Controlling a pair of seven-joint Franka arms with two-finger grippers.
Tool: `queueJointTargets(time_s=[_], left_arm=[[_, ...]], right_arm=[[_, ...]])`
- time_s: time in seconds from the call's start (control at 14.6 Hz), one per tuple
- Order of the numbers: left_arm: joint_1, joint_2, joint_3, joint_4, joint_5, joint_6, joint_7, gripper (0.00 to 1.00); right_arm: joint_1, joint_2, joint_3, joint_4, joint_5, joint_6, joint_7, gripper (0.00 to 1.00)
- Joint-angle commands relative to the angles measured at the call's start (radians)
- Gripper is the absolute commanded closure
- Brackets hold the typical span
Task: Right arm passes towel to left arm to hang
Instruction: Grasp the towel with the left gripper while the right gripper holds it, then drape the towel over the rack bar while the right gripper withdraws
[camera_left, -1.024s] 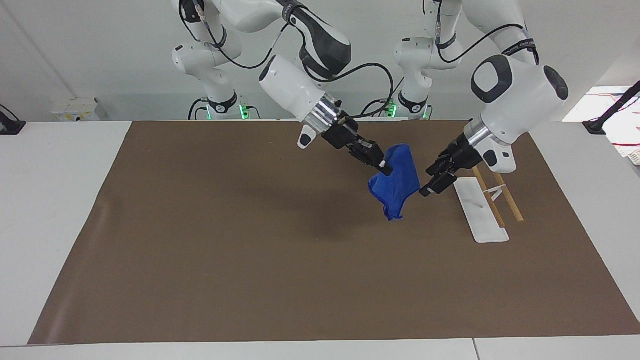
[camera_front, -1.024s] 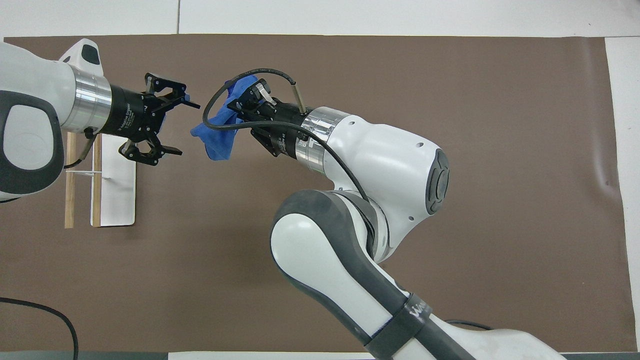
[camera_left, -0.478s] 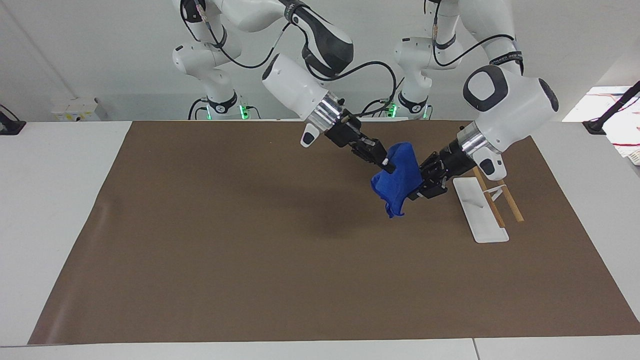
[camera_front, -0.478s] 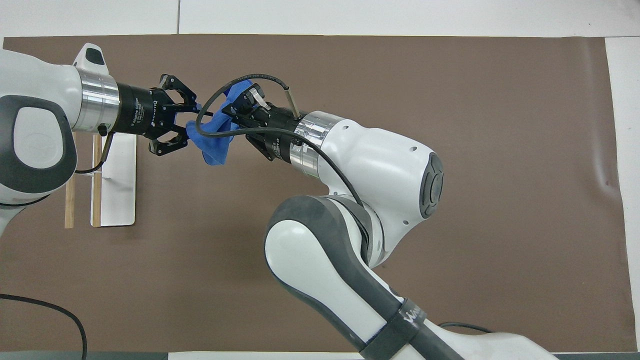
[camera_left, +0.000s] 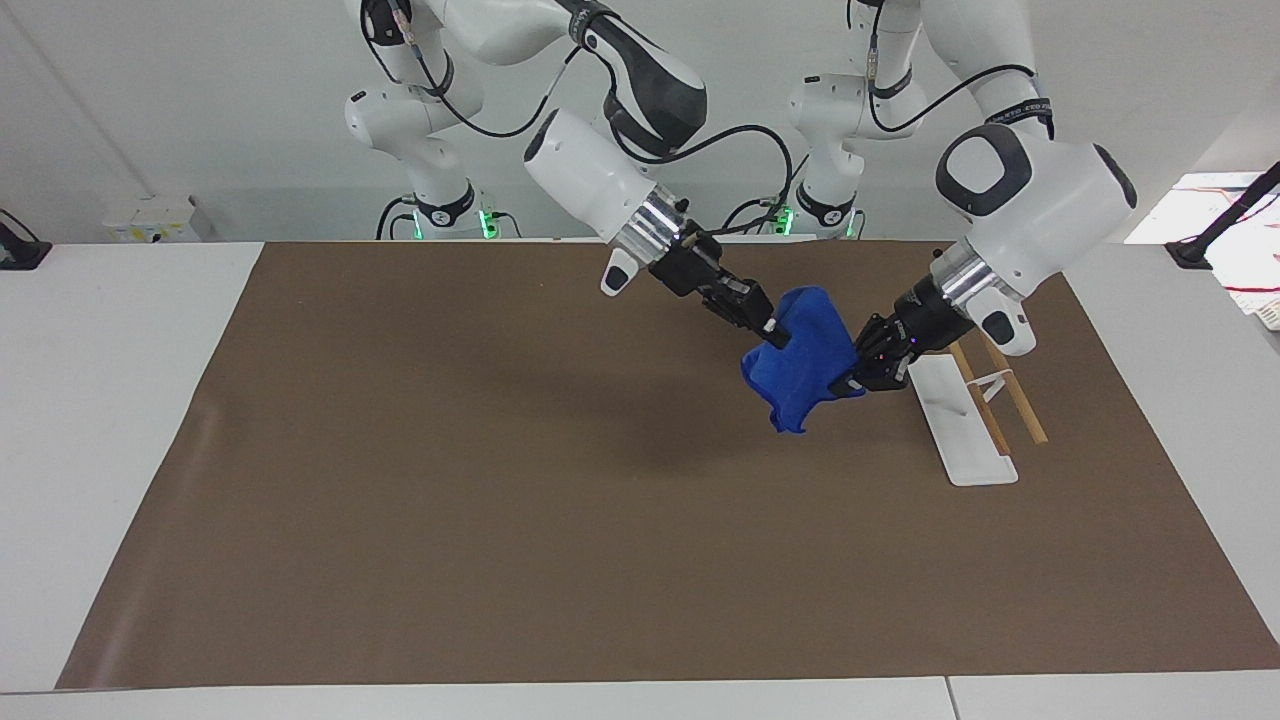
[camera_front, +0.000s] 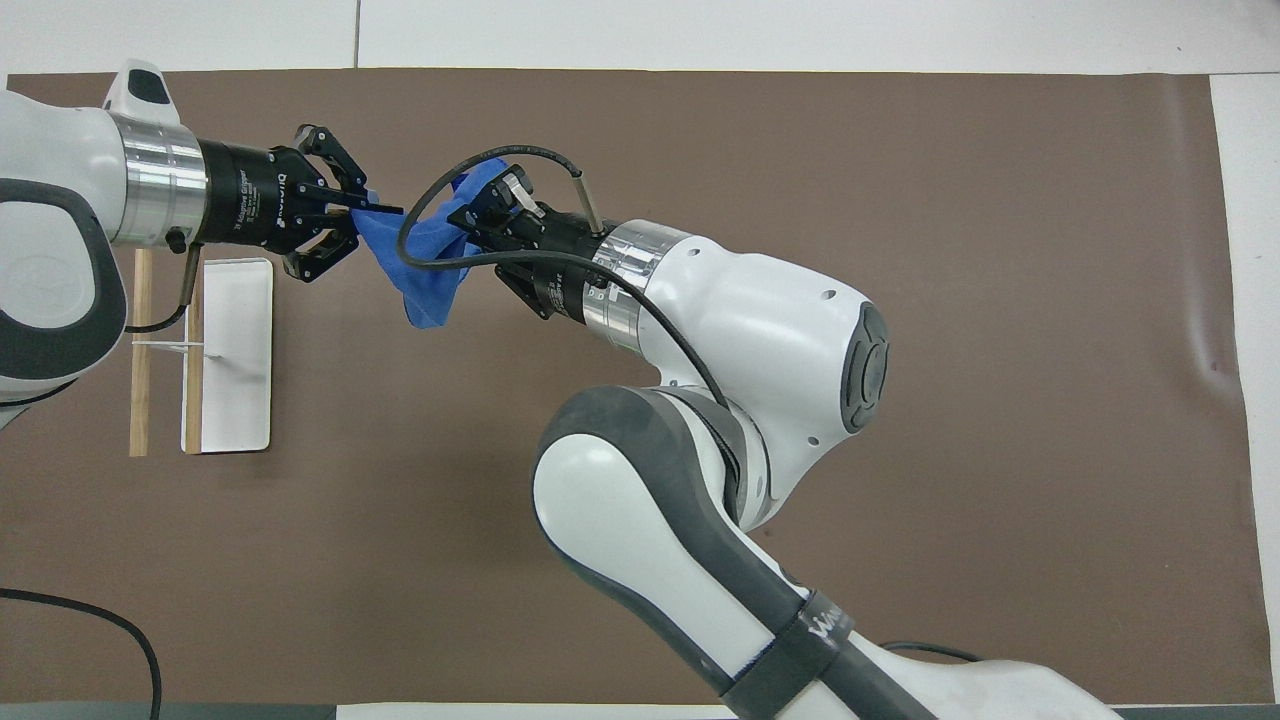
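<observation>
Closed in from beside the rack since a second ago: left gripper (camera_left: 848, 381), wide open then, now pinched shut on the edge of the blue towel (camera_left: 800, 365) that faces the rack. Right gripper (camera_left: 772, 334) clamped on the upper part of the same towel, unchanged. Both arms therefore holding one cloth at once, up in the air above the brown mat (camera_left: 500, 500).

Towel held between the two claws in the overhead view, hanging loosely in folds from the left gripper (camera_front: 385, 211) across to the right gripper (camera_front: 470, 222), with a loose corner of the towel (camera_front: 428, 270) hanging down below the claws. Long axis of the cloth running along the table's length, from one arm's end toward the other's.

Hanging rack (camera_left: 960, 420), a white base plate with thin wooden rails, standing on the mat at the left arm's end of the table, just beside the left gripper and well apart from the right one. Left arm clearly the nearer to the rack.

Hand-over judged at its midpoint: release by the right claw likely needed next, before any carry of the towel over to the rails.
</observation>
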Motion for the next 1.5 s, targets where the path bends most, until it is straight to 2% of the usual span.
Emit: queueJointTargets(time_s=[0.0, 0.07, 0.14, 0.41, 0.61, 0.75, 0.89, 1.16, 1.43], left_arm=[[0.002, 0.023, 0.005, 0.052, 0.102, 0.007, 0.001, 1.00], [0.002, 0.020, 0.005, 0.049, 0.139, 0.007, 0.001, 1.00], [0.002, 0.015, 0.007, 0.049, 0.162, 0.003, 0.001, 1.00], [0.028, -0.016, 0.008, 0.038, 0.309, -0.001, -0.002, 1.00], [0.082, -0.054, 0.008, 0.008, 0.407, -0.013, 0.003, 1.00], [0.114, -0.088, 0.008, -0.059, 0.453, -0.001, 0.026, 1.00], [0.160, -0.112, 0.007, -0.096, 0.467, -0.004, 0.043, 1.00], [0.217, -0.175, 0.007, -0.211, 0.510, 0.045, 0.052, 1.00], [0.327, -0.201, 0.005, -0.275, 0.514, 0.124, 0.087, 1.00]], right_arm=[[-0.008, 0.007, 0.002, 0.008, 0.013, 0.012, 0.006, 1.00], [-0.011, 0.007, 0.002, 0.008, 0.010, 0.012, -0.003, 0.82], [-0.016, 0.007, 0.001, 0.008, -0.003, 0.018, -0.006, 0.01], [-0.068, 0.006, -0.007, -0.030, -0.107, 0.017, -0.237, 0.00], [-0.160, -0.020, -0.007, -0.125, -0.252, 0.005, -0.417, 0.00], [-0.224, -0.045, -0.007, -0.197, -0.345, -0.015, -0.543, 0.00], [-0.287, -0.062, -0.010, -0.228, -0.448, -0.098, -0.632, 0.00], [-0.419, -0.079, -0.014, -0.211, -0.833, -0.331, -0.647, 0.00], [-0.473, -0.157, -0.041, -0.207, -0.994, -0.625, -0.644, 0.00]])
